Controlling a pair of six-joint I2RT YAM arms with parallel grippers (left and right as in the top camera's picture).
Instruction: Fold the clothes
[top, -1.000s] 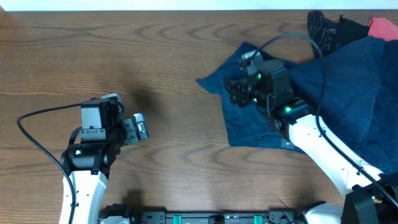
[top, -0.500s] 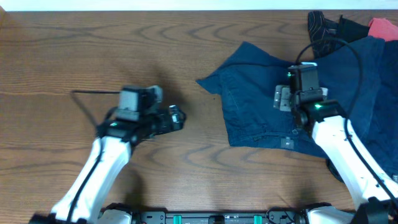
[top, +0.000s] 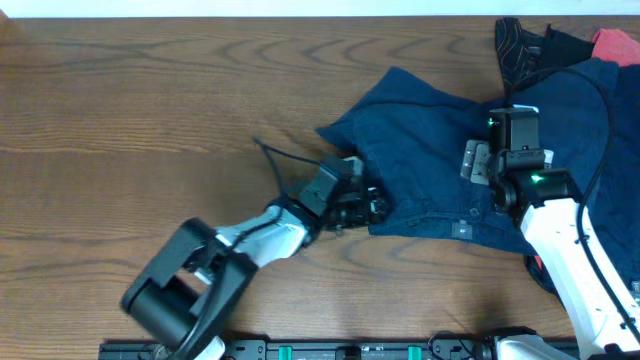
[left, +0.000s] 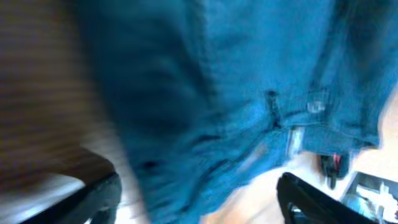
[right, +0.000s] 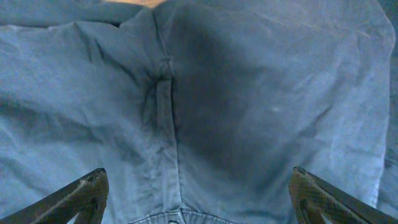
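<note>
Dark navy denim-like shorts (top: 420, 160) lie spread on the wooden table, right of centre. My left gripper (top: 372, 207) is open at the shorts' lower left edge; the blurred left wrist view shows the blue cloth (left: 211, 106) between its spread fingers (left: 199, 205). My right gripper (top: 478, 165) is open and hovers over the shorts near the waistband. The right wrist view shows the shorts' seam (right: 165, 118) between its wide-apart fingertips (right: 199, 193). A larger navy garment (top: 570, 140) lies at the right.
At the back right corner lie a black cloth with thin pale lines (top: 520, 45) and a coral-red cloth (top: 615, 42). Bare wooden table (top: 150, 90) spreads to the left. The table's front edge carries a black rail (top: 350, 350).
My left arm has swung right across the table to the shorts' lower left edge. My right gripper has moved right over the shorts.
</note>
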